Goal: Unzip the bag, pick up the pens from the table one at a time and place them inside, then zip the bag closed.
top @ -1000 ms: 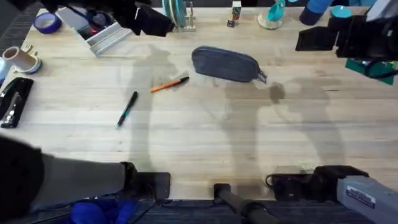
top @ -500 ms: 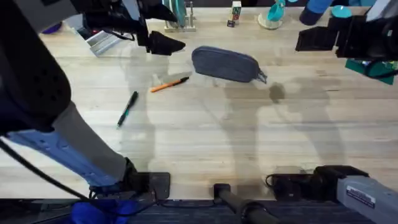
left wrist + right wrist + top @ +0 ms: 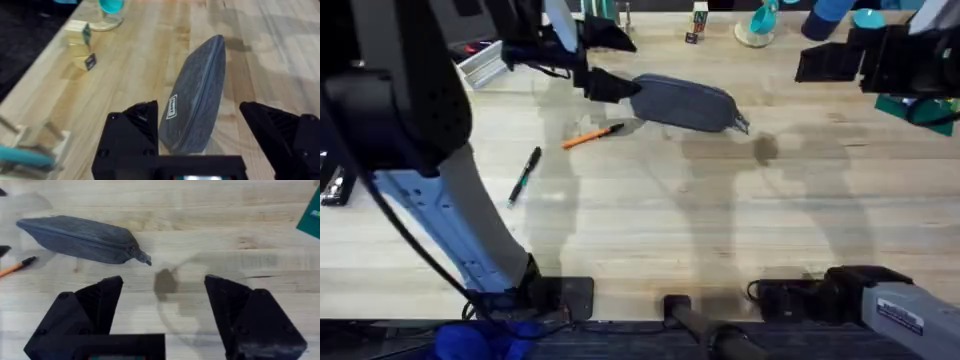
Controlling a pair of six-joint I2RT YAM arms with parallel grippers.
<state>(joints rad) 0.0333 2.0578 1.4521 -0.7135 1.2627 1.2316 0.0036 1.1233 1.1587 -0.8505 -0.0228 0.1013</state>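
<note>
1. Overhead, the bag [image 3: 682, 103] lies on the table [image 3: 720, 230] toward the far side, near the middle, its zipper running lengthwise and a small pull tab [image 3: 741, 124] at its right end.
2. Just off the bag's left end, the left gripper [image 3: 605, 85] hovers; in its wrist view its black fingers [image 3: 135, 132] stand wide apart on either side of the bag's end [image 3: 195, 102], not clamped on it.
3. Nearby, the orange pen [image 3: 592, 136] lies just to the near-left of the bag, black tip pointing toward it.
4. Further left and nearer the bases, the black pen [image 3: 524, 176] lies apart from the orange one.
5. Meanwhile, the right gripper [image 3: 162, 310] hangs above bare table, jaws apart and holding nothing; its wrist view shows the closed bag [image 3: 80, 239] and the orange pen's tip [image 3: 17, 265].
</note>
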